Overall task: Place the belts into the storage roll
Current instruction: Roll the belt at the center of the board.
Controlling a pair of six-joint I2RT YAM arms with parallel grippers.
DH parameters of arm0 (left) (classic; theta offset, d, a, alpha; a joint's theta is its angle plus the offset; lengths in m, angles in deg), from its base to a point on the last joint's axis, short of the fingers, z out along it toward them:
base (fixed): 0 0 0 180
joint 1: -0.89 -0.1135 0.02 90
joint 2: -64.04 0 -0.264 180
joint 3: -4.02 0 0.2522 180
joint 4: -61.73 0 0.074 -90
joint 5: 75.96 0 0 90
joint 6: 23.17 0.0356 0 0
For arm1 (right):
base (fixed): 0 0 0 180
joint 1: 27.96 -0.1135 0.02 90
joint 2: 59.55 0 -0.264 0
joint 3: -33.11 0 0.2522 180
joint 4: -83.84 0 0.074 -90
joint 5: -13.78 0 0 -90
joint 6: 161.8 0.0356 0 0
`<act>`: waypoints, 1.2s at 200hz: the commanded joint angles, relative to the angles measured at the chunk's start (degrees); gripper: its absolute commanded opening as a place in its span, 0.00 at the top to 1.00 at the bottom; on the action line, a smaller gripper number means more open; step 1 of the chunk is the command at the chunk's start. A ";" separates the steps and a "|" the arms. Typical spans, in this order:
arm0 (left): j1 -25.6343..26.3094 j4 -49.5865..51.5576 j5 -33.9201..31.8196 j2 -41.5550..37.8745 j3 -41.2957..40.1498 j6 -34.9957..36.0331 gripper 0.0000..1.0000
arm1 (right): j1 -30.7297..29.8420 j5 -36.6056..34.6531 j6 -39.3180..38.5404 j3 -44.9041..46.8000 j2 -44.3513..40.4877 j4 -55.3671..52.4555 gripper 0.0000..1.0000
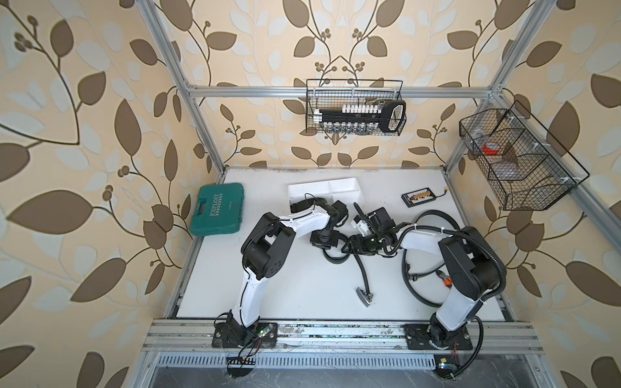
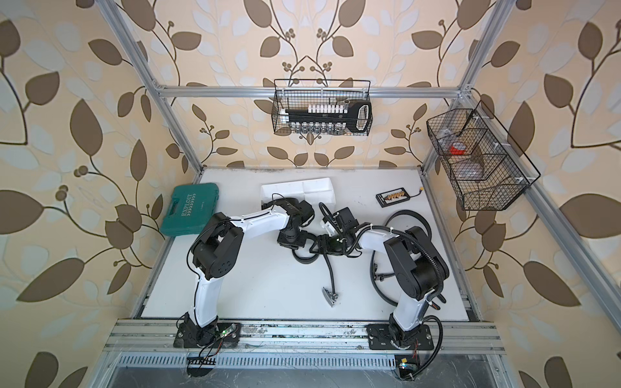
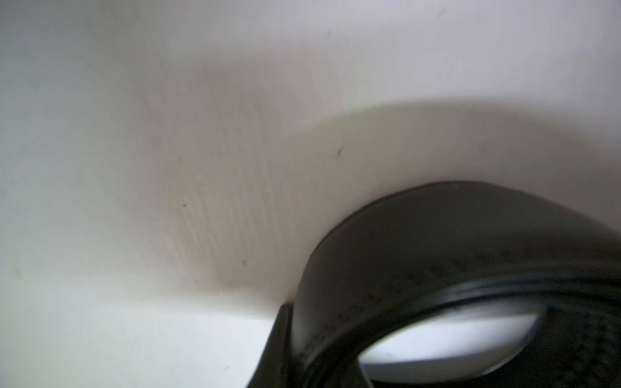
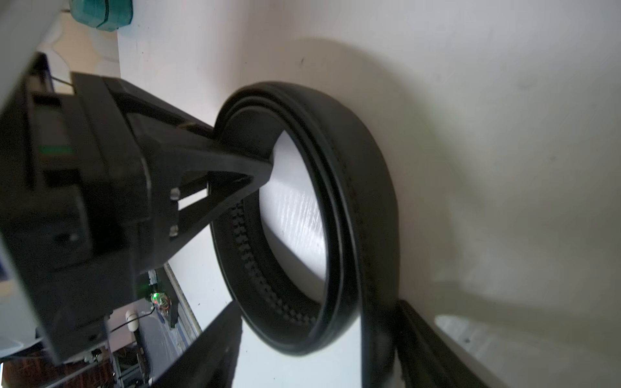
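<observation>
While the left hand [image 4: 243,151] pinches the coiled belt [image 4: 369,188], the right hand [image 4: 319,304], spread apart, straddles it.

Walls [image 1: 84,100]: cream paper printed with brown leaves, paler grey-white leaves and thin dark stems with berries. Table [image 1: 302,292] is plain white, the storage tray [image 1: 312,191] white too, the tool case [image 1: 216,210] teal-green with white lettering. Coiled belt [image 4: 366,201] is black, smooth outside, with a row of small teeth on its inner face; the loose belt [image 1: 361,270] is black with a silver-grey buckle [image 1: 364,296]. Back basket [image 1: 312,100] and side basket [image 1: 537,191] are black wire mesh, with a red roll [image 1: 489,147] in the side one; arms [image 1: 252,295] are white with black joints.
</observation>
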 commanded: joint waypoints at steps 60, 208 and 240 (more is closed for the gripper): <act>1.41 -7.48 14.69 1.04 -2.64 -8.54 1.00 | -6.67 -21.74 3.46 -4.45 -0.60 -11.17 0.76; 8.58 -34.67 17.80 -49.37 -46.62 -15.65 0.01 | -5.87 -27.05 0.07 -12.67 0.94 -22.56 1.00; 21.24 -32.93 5.15 -48.99 -44.04 -6.31 0.01 | -4.92 -26.87 -0.73 -13.28 1.43 -23.93 1.00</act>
